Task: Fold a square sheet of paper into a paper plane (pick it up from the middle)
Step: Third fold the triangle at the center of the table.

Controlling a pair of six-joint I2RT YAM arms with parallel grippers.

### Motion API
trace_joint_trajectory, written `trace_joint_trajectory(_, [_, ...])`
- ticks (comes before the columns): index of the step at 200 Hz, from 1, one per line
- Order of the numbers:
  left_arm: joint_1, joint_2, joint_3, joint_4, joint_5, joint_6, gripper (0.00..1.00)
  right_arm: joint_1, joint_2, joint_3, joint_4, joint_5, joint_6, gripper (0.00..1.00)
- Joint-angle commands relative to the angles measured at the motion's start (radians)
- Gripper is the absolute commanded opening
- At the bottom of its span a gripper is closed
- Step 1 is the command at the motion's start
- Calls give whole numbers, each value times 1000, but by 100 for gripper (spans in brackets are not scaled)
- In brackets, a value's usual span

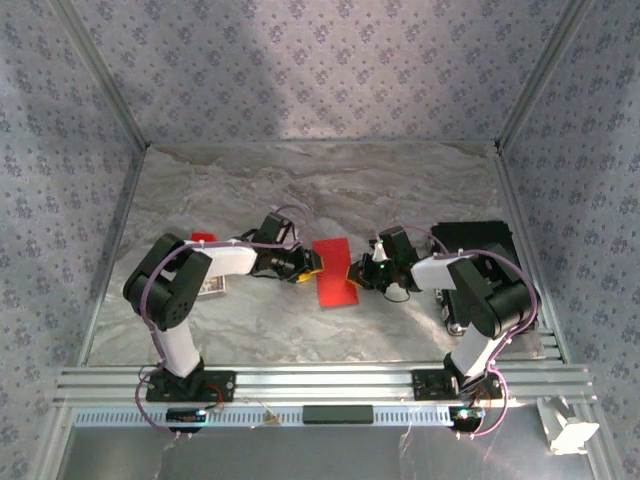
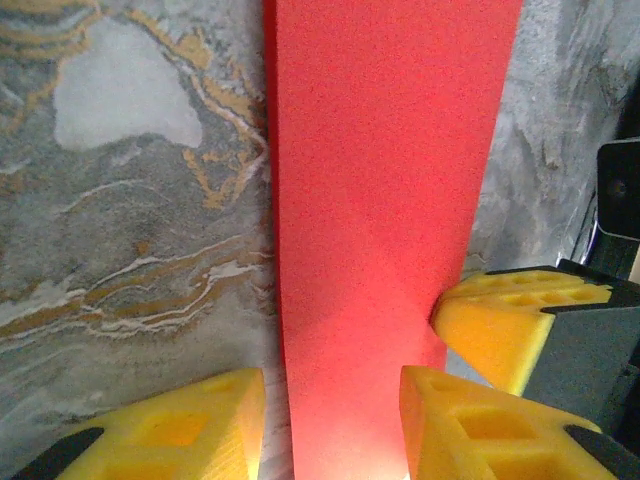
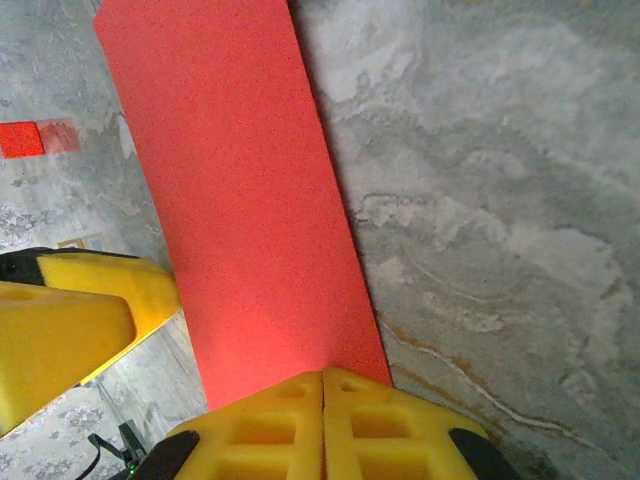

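Note:
The square sheet of paper (image 1: 335,272) lies mid-table as a long flat red oblong, not shaped as a paper plane. My right gripper (image 1: 362,272) comes at it from the right. In the right wrist view its yellow fingers (image 3: 323,405) are pressed together on the sheet's (image 3: 250,220) near edge. My left gripper (image 1: 306,265) is at the sheet's left edge. In the left wrist view its fingertips (image 2: 335,430) stand apart, with the sheet (image 2: 380,200) running between them and under the right finger. The right gripper's finger (image 2: 505,325) touches the sheet's right edge.
A small red rectangular piece (image 1: 203,238) lies behind the left arm and shows again (image 3: 20,138) at the left. A small printed card (image 1: 212,287) lies beside the left arm. A black box (image 1: 482,240) stands at the right, by the metal frame rail.

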Motion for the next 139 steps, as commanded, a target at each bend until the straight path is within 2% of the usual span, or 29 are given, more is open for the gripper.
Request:
trace_joint_trajectory(1, [6,22,-6,37,33,-18,39,2,41,-23,-85,41,11,8])
trace_joint_trajectory(139, [6,38,-10,84,53,-40,27,0,37,-21,-77,41,17,9])
